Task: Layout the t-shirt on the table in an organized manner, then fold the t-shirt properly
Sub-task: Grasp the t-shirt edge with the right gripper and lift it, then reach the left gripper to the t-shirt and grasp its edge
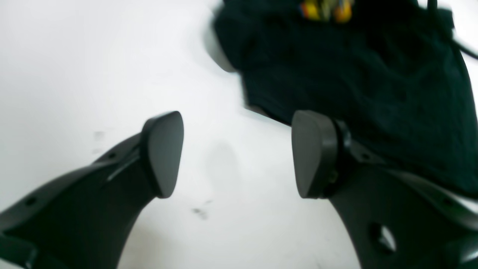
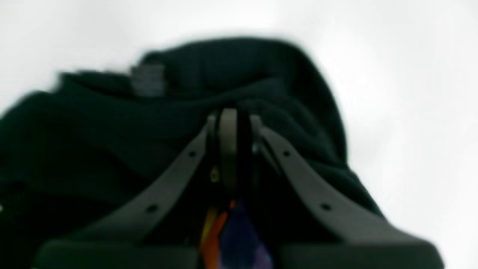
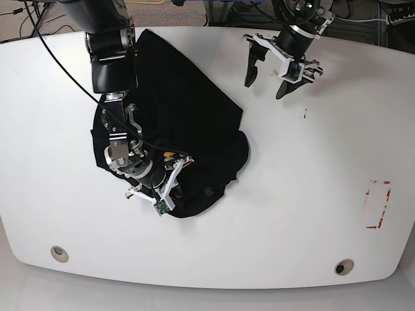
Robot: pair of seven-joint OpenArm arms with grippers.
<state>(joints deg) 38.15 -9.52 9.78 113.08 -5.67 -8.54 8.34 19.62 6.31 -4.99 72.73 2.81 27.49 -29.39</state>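
On the desk (image 3: 272, 214), right end effector (image 2: 235, 123) pinches the bunched t-shirt (image 3: 188, 123); left end effector (image 1: 237, 153) hangs spread nearby.

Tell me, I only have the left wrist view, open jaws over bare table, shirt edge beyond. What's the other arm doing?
Observer: The right gripper is shut on a fold of the t-shirt, in the crumpled heap.
Operator: Is the shirt laid out yet?
Observer: No. In the base view it is bunched, its print mostly hidden.
Operator: Where is my arm relative to it?
Observer: The left gripper hangs open near the table far edge, beside the shirt's upper corner, not touching it.
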